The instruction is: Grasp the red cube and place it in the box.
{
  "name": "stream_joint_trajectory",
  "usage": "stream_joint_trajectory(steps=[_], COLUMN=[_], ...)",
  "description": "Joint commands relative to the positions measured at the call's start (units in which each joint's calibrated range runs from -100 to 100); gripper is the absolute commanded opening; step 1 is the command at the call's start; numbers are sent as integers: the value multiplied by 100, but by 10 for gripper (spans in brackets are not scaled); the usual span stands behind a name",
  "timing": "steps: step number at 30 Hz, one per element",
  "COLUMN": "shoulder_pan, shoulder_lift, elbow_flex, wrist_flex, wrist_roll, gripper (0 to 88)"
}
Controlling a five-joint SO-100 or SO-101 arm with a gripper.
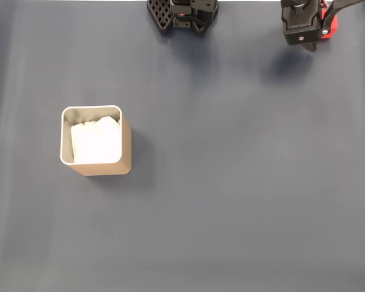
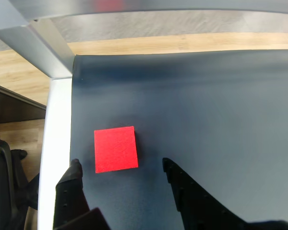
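Fixed view, looking straight down: a dark blue-grey mat (image 1: pixel 231 182) covers the whole tabletop. On its left half stands the tan, square, thin-walled box (image 1: pixel 126 152) with rounded corners and a pale rim; white crumpled paper (image 1: pixel 96 141) lies inside it. Along the top edge, near the middle, sits the black base of the robot arm (image 1: pixel 182 13). Further right on that edge is the black gripper (image 1: pixel 313 41), with a bit of red showing at its right side, well apart from the box.

Wrist view, looking down past the gripper's tips: the same dark mat (image 2: pixel 206 110) fills most of the scene, bounded on the left by a pale grey table edge (image 2: pixel 55 143) and an aluminium frame bar (image 2: pixel 38 48). Light wooden flooring (image 2: pixel 158 44) runs beyond the far edge, and part of a black chair (image 2: pixel 5 191) shows at lower left. The small, bright red matte cube (image 2: pixel 115 149) lies flat on the mat near the left edge. The two black fingers (image 2: pixel 71 184) of the gripper (image 2: pixel 120 167) are spread wide, one just left of the cube and one to its right, neither touching it; the cube sits just ahead of the gap between them, nearer the left finger.
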Motion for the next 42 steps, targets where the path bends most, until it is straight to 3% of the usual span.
stream_joint_trajectory(steps=[1,27,30,35,42], shoulder_pan=[-78,-149,-170,-177,-191], shoulder_lift=[97,746,746,746,763], elbow_flex=[-377,-924,-924,-924,-951], wrist_flex=[-109,-224,-175,-134,47], wrist_roll=[-15,-63,-59,-63,-5], gripper=[411,399,363,202,111])
